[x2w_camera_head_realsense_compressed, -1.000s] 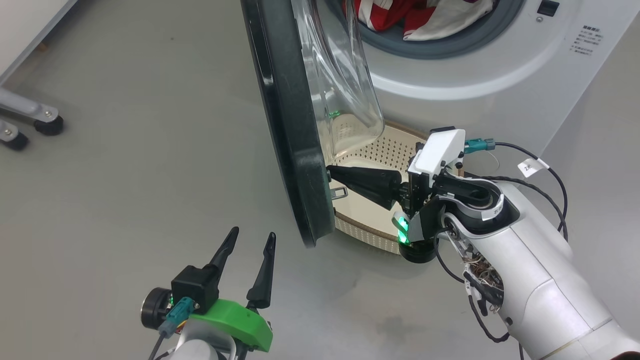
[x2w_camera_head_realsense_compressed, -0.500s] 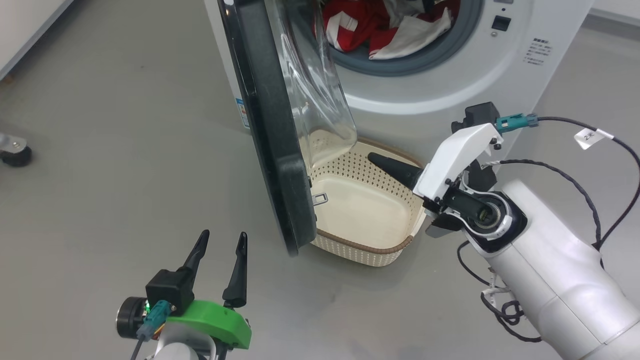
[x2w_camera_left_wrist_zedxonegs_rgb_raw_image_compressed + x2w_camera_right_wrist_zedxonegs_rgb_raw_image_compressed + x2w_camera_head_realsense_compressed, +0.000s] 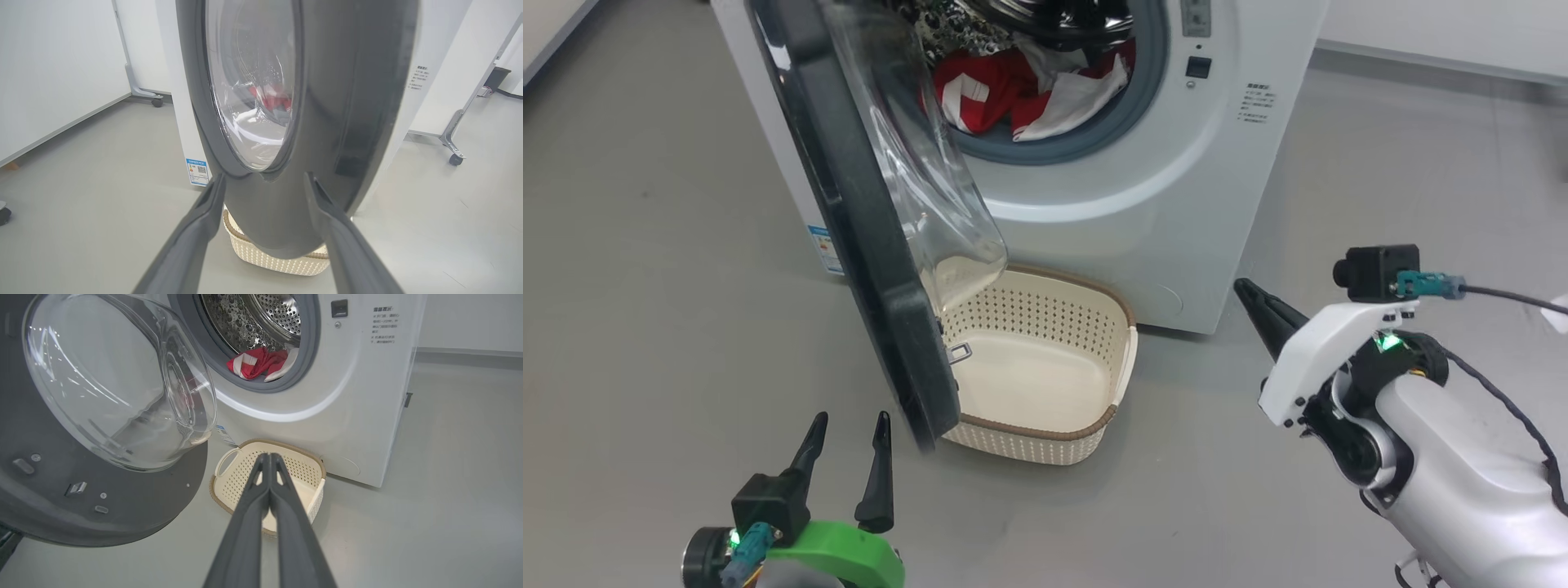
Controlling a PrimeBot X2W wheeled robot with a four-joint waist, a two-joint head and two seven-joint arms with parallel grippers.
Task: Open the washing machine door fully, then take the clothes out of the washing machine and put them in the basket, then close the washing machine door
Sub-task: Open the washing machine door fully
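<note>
Right pincer [image 3: 1243, 287] now clear of the washing machine door [image 3: 854, 229], closed, empty; left pincer [image 3: 850, 418] wide apart, empty.

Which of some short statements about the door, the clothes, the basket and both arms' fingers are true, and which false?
1. The door stands open. True.
2. The basket holds red clothes. False: it is empty; the clothes lie in the washing machine.
3. The right arm's fingers are pressed together. True.
4. The left arm's fingers grip the door. False: they are spread, holding nothing.
5. The basket stands on the floor before the washing machine. True.
</note>
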